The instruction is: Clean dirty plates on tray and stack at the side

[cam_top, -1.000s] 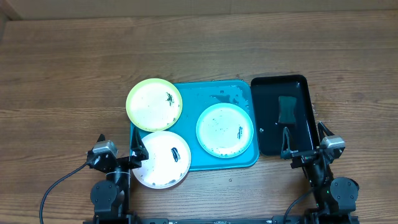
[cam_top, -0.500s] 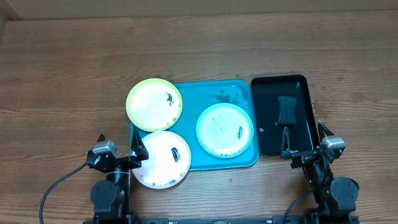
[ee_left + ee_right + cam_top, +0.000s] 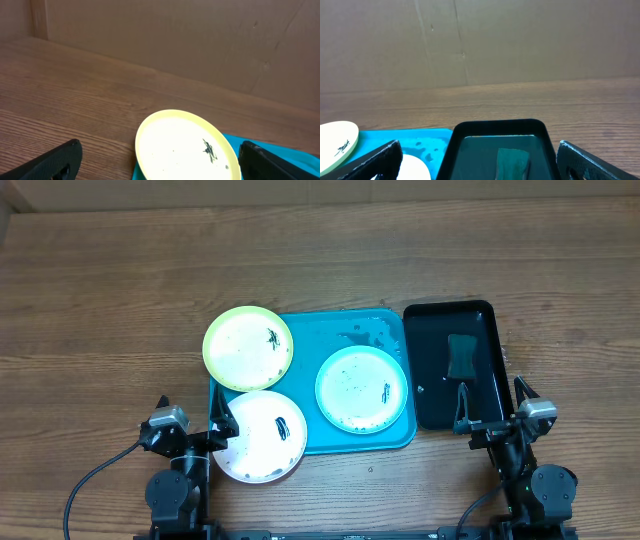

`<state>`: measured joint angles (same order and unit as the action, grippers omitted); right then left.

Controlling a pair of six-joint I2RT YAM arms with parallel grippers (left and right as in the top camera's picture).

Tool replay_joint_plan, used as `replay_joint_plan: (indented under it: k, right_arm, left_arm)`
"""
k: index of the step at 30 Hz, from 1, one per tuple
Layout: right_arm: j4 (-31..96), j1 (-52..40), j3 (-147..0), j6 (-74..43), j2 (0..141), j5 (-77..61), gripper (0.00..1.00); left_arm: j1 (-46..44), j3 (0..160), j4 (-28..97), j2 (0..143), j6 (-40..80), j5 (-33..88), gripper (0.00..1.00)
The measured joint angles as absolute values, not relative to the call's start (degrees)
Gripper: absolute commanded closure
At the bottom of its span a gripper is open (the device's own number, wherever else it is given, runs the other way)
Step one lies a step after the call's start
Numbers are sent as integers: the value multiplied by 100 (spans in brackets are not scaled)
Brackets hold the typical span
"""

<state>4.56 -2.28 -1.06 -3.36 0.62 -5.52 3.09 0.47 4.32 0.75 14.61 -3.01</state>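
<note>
The turquoise tray [image 3: 350, 330] lies at the table's middle. A lime-green plate [image 3: 248, 347] overhangs its back left corner, a dark smear on its white centre. The teal plate [image 3: 361, 388] lies inside at the right, also smeared. A white plate [image 3: 262, 436] overhangs the front left corner. My left gripper [image 3: 192, 416] stands open at the front, just left of that plate, holding nothing. The left wrist view shows the lime-green plate [image 3: 185, 145] ahead between the open fingers [image 3: 55, 162]. At the front right, my right gripper [image 3: 492, 408] is open and empty.
A narrower black tray [image 3: 485, 315] stands right of the turquoise one with a dark green sponge [image 3: 461, 355] in it. The right wrist view has this black tray [image 3: 495, 125] and sponge [image 3: 512, 162] straight ahead. A brown wall closes the table's far side.
</note>
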Motion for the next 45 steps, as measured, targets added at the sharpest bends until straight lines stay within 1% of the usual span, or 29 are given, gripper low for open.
replay_joint_plan:
  k: [10,15,20,24,33,37,42,45]
  right_arm:
    - [456,-228,-106,-434,62,-556,0]
    - [460,-228,-106,-1190,64,-561,0]
    - [458,-228,-106,-2198,62,-585,0]
    - [456,-228,-106,-2596,62,-607,0]
    - [456,-228,-106,-2851,62,-617,0]
    - [471,-228,-106,-2851,62,-620,0]
    - [902,-228,-196,-2847,99,-729,0]
    - [1243,-228,-666,-2801,362,-755,0]
  left_arm:
    - [309,47,432,75,1461,-298,0]
    - [309,47,438,75,1557,-30,0]
    - [309,47,429,75,2005,183,0]
    - [309,47,427,73,2314,246,0]
    - [309,47,419,73,2517,301,0]
    - [309,62,414,75,2497,580,0]
    - [309,591,1041,93,2410,930,0]
    - [309,1293,1500,311,2257,1017,0]
